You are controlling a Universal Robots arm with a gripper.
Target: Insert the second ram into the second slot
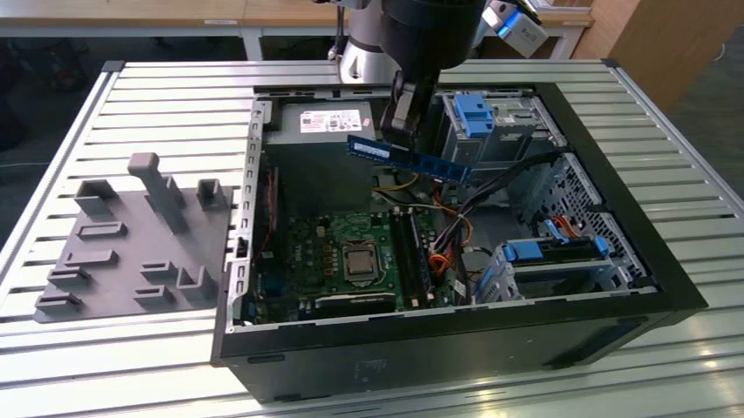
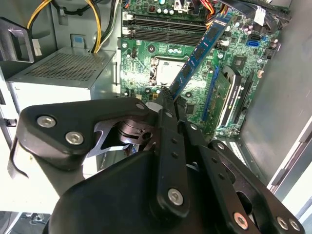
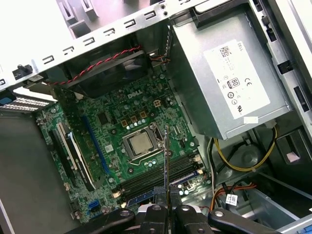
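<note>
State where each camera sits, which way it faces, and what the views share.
Exterior view: off the arm, raised, looking down into the open computer case; the arm and its gripper show, holding the second ram above it.
First wrist view: on the wrist, facing down onto the motherboard; the gripper shows.
Second wrist view: on the wrist, behind the gripper's linkage, facing the motherboard.
Both wrist views share gripper, ram and motherboard.

The case (image 1: 465, 344) lies open on the table (image 1: 152, 96), with a fixture (image 1: 128, 244) beside it at the exterior view's left. Inside, the motherboard (image 1: 337, 257) lies on the floor, the power supply (image 1: 320, 122) is behind it, and a drive cage (image 1: 546, 261) is at that view's right. The ram (image 1: 442, 165), in the gripper (image 1: 403, 139), hangs above the motherboard.
</note>
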